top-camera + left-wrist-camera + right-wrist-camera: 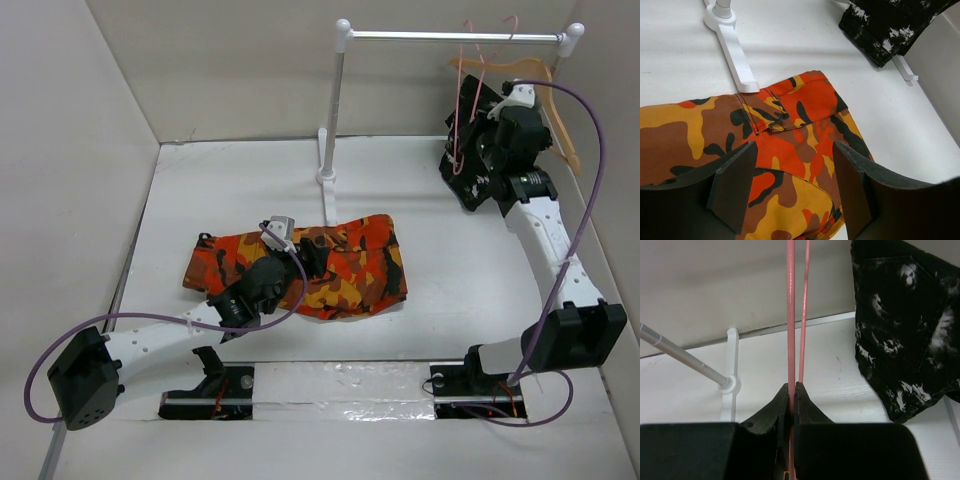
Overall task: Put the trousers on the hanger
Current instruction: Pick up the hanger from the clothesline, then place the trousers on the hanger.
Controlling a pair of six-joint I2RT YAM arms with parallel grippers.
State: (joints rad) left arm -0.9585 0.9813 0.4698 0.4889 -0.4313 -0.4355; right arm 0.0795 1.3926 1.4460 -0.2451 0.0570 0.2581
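Two things must meet for this task, and they lie well apart across the broad white counter (450,250). At its far edge stands a white tubular clothes rail (450,36), spanning the middle to the right corner. The folded cloth trousers in orange, red, yellow and black camouflage (360,270) lie flat at centre-left, near the rail's foot. Their long axis runs side to side, parallel to the rail. A black garment with white speckles (905,330) hangs at the far right on a light-brown wooden hanger (560,130). Just beside it, the thin pink wire hanger (790,315) dangles from the rail.

The left hand (795,185) hovers directly over the trousers' middle. Its fingers are spread with nothing between them, and the cloth lies below the gap. The right hand (791,390) is raised at the rail, pinched tight on the hanger's wire.

So the left arm is by far the nearer to the trousers. Likely the right hand must bring the hanger down to them.
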